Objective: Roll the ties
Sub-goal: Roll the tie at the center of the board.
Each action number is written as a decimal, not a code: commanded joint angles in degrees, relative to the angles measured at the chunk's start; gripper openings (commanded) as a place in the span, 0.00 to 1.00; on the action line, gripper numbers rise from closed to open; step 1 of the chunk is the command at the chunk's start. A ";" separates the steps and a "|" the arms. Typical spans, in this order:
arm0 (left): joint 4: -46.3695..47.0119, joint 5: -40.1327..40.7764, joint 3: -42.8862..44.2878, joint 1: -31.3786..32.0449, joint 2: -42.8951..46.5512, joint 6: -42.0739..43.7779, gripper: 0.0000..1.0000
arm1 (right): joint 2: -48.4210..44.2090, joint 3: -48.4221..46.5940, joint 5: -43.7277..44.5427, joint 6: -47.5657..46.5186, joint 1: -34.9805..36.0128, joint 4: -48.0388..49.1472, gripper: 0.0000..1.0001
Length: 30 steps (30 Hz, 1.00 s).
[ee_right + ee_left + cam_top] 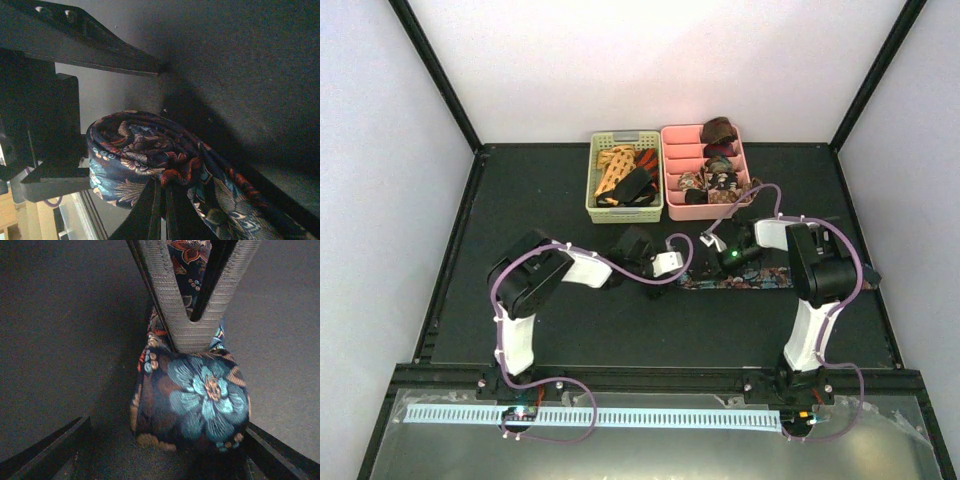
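My left gripper (167, 435) lies low over the table (550, 320), its fingers (55, 450) spread wide apart. The rolled end of the floral tie (200, 400) lies between them, and nothing is clamped; the right-hand finger comes just beside the cloth, but I cannot tell whether it touches. Beyond my left arm, at the back of the table, stands the basket (625, 214). In it lies a loose heap: an orange tie (614, 165), a black tie (634, 186) and some red cloth behind them. The floral tie runs along the table in front of the two containers, one end rolled by my left fingers. The tray (667, 165) stands just right of the basket, side by side with it. A brown coil (718, 130) sits in its back compartment, and more coils (712, 184), dark and patterned, fill the nearer ones; I cannot tell them apart one from another. My right gripper (162, 205) has its fingers (165, 290) pressed together on the floral tie, whose rolled part is bunched in a coil round their tips, lifted a little off the table.
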<state>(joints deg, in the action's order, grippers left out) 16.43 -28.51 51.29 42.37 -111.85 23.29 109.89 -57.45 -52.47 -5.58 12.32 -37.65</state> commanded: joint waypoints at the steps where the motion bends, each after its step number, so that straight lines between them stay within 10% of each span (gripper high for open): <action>1: 7.22 -3.90 -2.91 -0.27 0.54 -3.39 0.80 | 0.96 1.69 8.52 -0.70 -0.70 -1.20 0.02; 10: 20.52 -8.01 -1.41 1.26 -7.52 -7.74 0.80 | 0.68 1.70 12.26 0.74 -1.27 -1.56 0.02; 18: 11.48 -2.37 2.39 2.15 -8.31 -6.35 0.39 | 2.12 -0.08 5.42 -0.59 -1.29 -1.25 0.02; 30: -11.72 9.54 1.11 2.19 -2.40 1.25 0.32 | -6.38 -2.21 -2.99 -0.65 0.22 -2.45 0.43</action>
<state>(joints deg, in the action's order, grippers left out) 17.21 -24.97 53.12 44.71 -113.27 21.67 106.76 -59.68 -52.25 -7.22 11.27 -40.95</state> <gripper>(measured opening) 0.320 0.413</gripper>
